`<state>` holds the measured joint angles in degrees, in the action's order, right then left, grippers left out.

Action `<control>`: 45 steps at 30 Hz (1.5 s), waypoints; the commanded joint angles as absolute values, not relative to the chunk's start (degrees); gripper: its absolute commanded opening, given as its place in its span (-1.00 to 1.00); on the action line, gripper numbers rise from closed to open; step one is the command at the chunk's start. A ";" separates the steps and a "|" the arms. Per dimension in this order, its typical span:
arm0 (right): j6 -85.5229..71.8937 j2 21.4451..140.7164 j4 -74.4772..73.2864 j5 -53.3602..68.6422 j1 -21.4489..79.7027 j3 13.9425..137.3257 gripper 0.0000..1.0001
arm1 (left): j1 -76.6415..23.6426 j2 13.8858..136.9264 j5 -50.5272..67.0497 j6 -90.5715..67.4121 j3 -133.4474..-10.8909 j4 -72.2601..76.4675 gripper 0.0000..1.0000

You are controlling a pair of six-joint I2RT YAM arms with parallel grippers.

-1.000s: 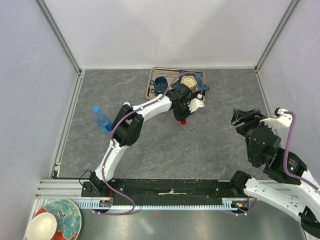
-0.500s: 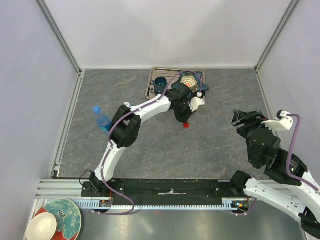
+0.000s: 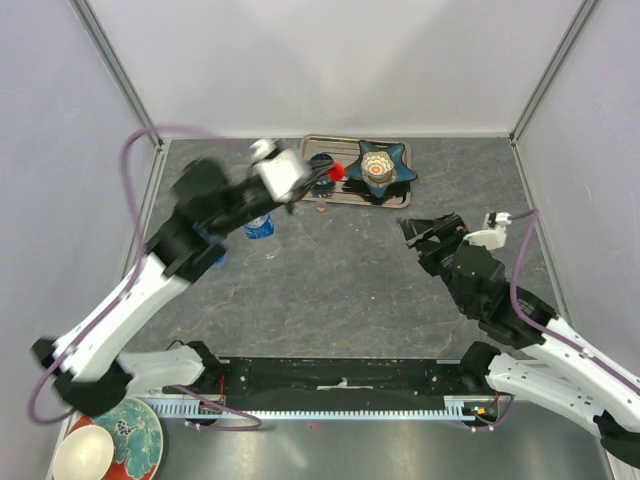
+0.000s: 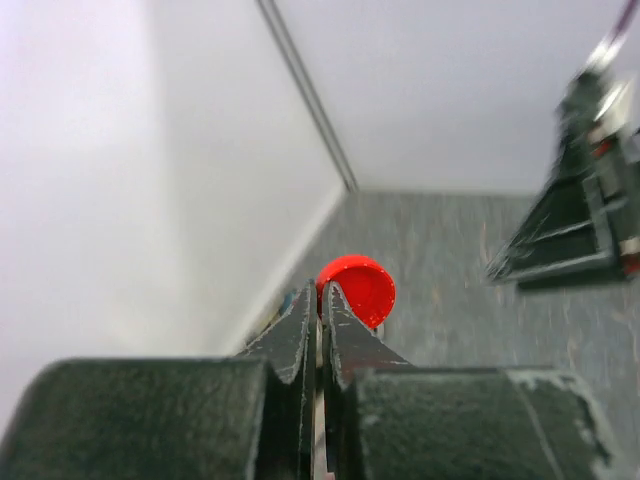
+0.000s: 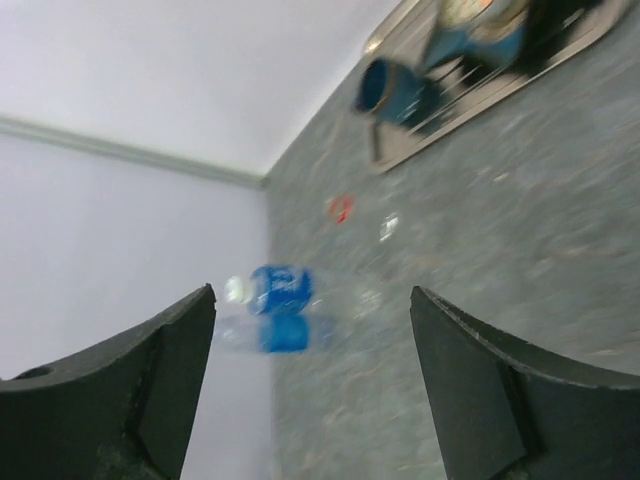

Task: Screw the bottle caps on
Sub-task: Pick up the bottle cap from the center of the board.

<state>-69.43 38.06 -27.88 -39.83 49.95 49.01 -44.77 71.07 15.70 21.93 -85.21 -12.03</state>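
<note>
we counted one red cap (image 4: 357, 290) and two bottles (image 3: 258, 226) for certain. the cap was small, round, bright red, pinched at its edge by the fully closed left gripper (image 4: 320, 297), above the metal tray (image 3: 350, 200). the clear, blue-labelled bottles were on the table (image 3: 350, 280). the right gripper (image 5: 310, 380) gaped wide, empty

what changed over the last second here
The left hand shut on the small red plastic screw cap, lifted it off the table and swung it back toward the metal tray. The right hand moved in leftward and opened its jaws wider. The tray, the dark blue cup and the blue star-shaped dish stayed put.
</note>
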 commanded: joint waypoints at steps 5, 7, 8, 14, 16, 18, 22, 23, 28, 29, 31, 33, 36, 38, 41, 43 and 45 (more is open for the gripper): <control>-89.17 39.98 24.67 -17.08 47.99 34.20 0.74 | -47.81 58.98 16.01 20.84 -62.23 12.57 -0.96; -90.87 44.53 31.27 -14.60 47.81 34.01 0.72 | -47.81 58.80 17.13 20.04 -61.35 12.57 -0.96; -91.49 45.87 33.99 -13.63 47.73 34.19 0.72 | -47.81 58.80 18.44 20.04 -60.83 13.00 -0.96; -92.37 52.02 41.21 -10.02 47.64 35.94 0.67 | -47.90 59.06 18.37 19.78 -59.07 14.50 -0.96; -92.99 53.34 41.39 -9.14 47.64 36.12 0.65 | -47.90 59.24 18.54 19.60 -58.89 14.50 -0.96; -95.34 54.14 43.67 -8.88 47.64 35.07 0.62 | -47.90 59.33 19.07 19.69 -58.89 14.33 -0.96; -99.05 57.30 48.16 -6.95 47.02 33.66 0.56 | -47.90 59.94 19.42 20.39 -58.80 13.97 -0.96; -99.66 57.74 48.69 -6.51 46.93 33.66 0.56 | -47.90 60.20 19.86 21.00 -58.54 13.97 -0.96; -101.42 59.15 50.36 -5.71 46.23 33.40 0.49 | -47.90 61.00 20.92 21.80 -58.18 14.24 -0.96; -101.60 59.24 50.45 -5.19 45.97 33.57 0.47 | -47.90 61.17 20.92 21.80 -58.18 14.24 -0.96; -101.86 59.24 50.36 -5.01 45.27 33.66 0.44 | -47.99 61.43 21.70 22.23 -57.92 14.33 -0.96; -102.04 59.59 50.80 -4.22 44.65 33.84 0.39 | -48.16 61.61 22.06 23.11 -57.66 14.33 -0.96; -102.04 60.12 50.89 -3.78 44.56 34.36 0.33 | -48.52 61.87 21.10 24.26 -56.95 14.85 -0.96; -101.78 60.38 51.06 -3.52 44.56 34.63 0.30 | -48.69 61.87 19.78 25.22 -56.34 15.90 -0.96; -102.13 61.61 52.38 -3.17 44.56 34.63 0.21 | -49.04 61.61 17.40 26.71 -55.02 17.84 -0.96; -102.30 61.96 53.43 -2.99 44.56 34.37 0.16 | -49.04 61.17 17.23 26.90 -54.58 18.02 -0.96; -102.48 62.14 53.70 -2.99 44.47 34.19 0.10 | -49.04 61.00 17.23 27.16 -54.14 17.93 -0.96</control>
<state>-100.31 61.84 47.59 -4.25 44.71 33.50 -48.73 61.87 18.61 24.18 -55.05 13.87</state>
